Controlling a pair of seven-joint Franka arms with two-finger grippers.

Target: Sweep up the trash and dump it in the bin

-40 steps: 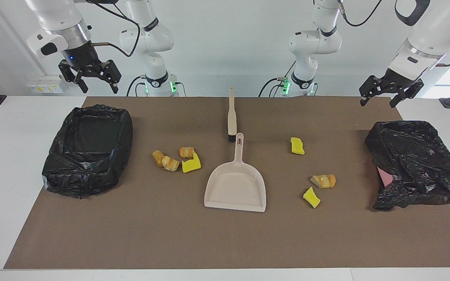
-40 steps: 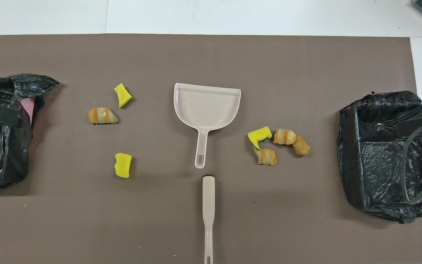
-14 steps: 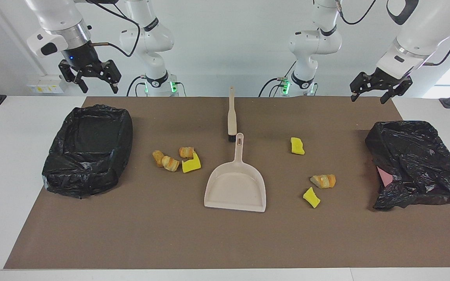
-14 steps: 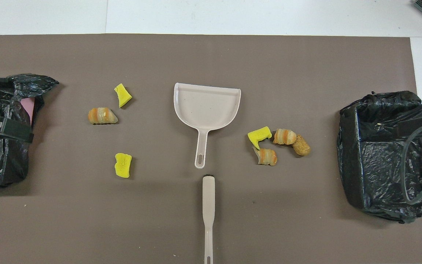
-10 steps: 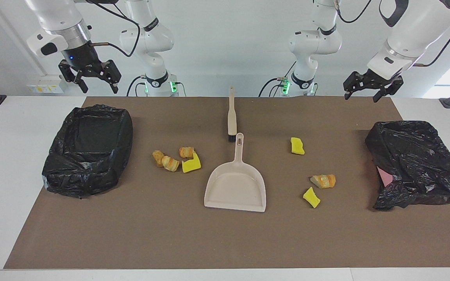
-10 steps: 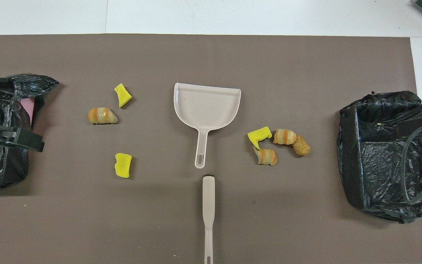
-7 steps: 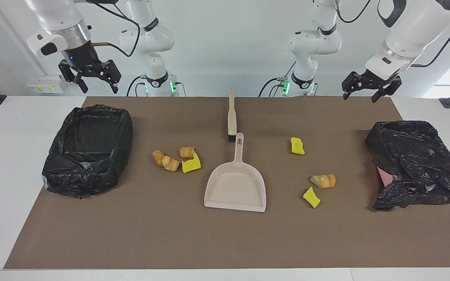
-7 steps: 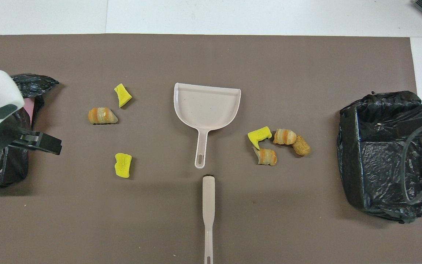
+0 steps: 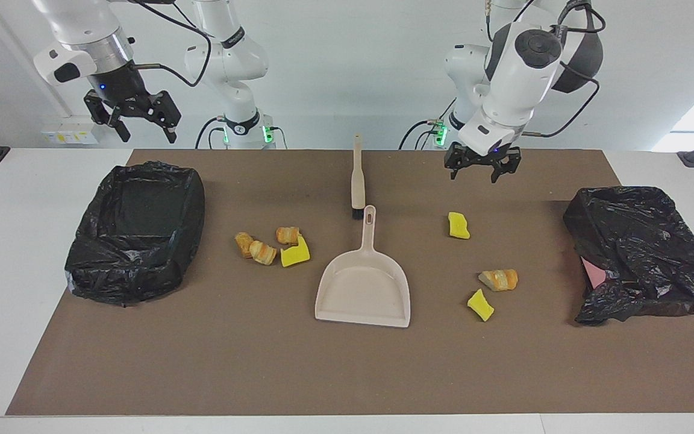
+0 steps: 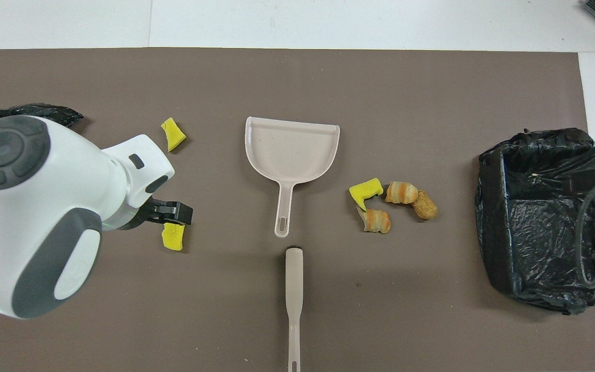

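The beige dustpan (image 9: 364,292) lies mid-mat, its handle pointing at the robots. The beige brush (image 9: 357,179) lies just nearer to them, its head by that handle. Trash lies in two groups: several pieces (image 9: 271,246) beside the pan toward the right arm's end, and a yellow wedge (image 9: 458,225), a bread-like chunk (image 9: 499,279) and another wedge (image 9: 480,304) toward the left arm's end. My left gripper (image 9: 475,173) hangs open and empty over the mat, beside that first wedge. My right gripper (image 9: 146,134) hangs open over the black-lined bin (image 9: 136,232).
A crumpled black bag (image 9: 642,253) with pink showing underneath lies at the left arm's end. In the overhead view the left arm (image 10: 34,206) covers the bread-like chunk and part of a yellow wedge (image 10: 172,240). Bare brown mat (image 9: 347,367) stretches farther from the robots.
The left arm has swung in from over the crumpled black bag toward the middle and come lower. The right gripper has shifted slightly. Nothing on the mat has moved.
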